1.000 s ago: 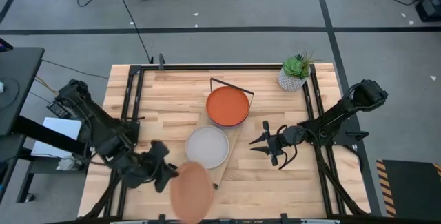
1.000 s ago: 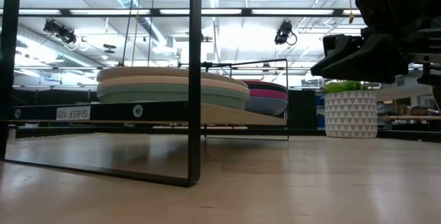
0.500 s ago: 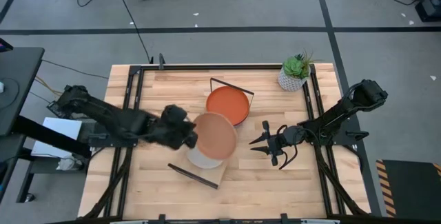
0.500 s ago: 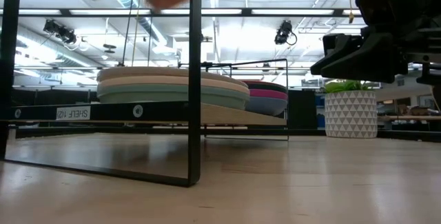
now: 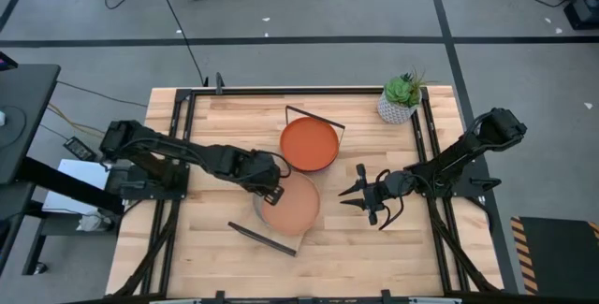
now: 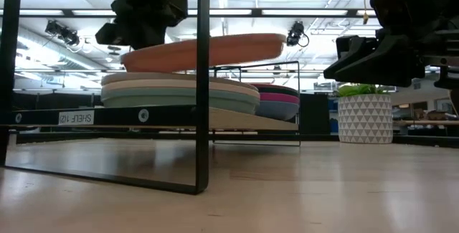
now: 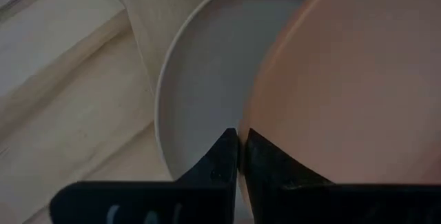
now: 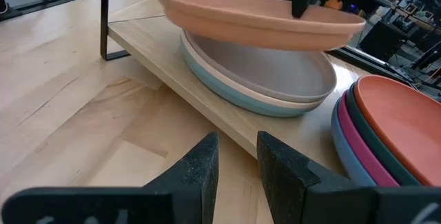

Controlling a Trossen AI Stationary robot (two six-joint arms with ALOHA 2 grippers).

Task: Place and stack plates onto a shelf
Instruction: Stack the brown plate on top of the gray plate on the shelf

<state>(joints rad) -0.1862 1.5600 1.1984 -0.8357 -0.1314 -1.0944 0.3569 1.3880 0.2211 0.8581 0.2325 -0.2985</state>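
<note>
Pinched on the peach plate's rim, the left gripper holds it tilted above the near stack, ready to drop. Right gripper waits at the right, fingers spread.

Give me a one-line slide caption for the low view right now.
Left gripper holds the peach plate just above the stack on the shelf.

Overhead camera looks straight down; low one sits at bench level; wrist cameras hover close, both seeing the peach plate.
</note>
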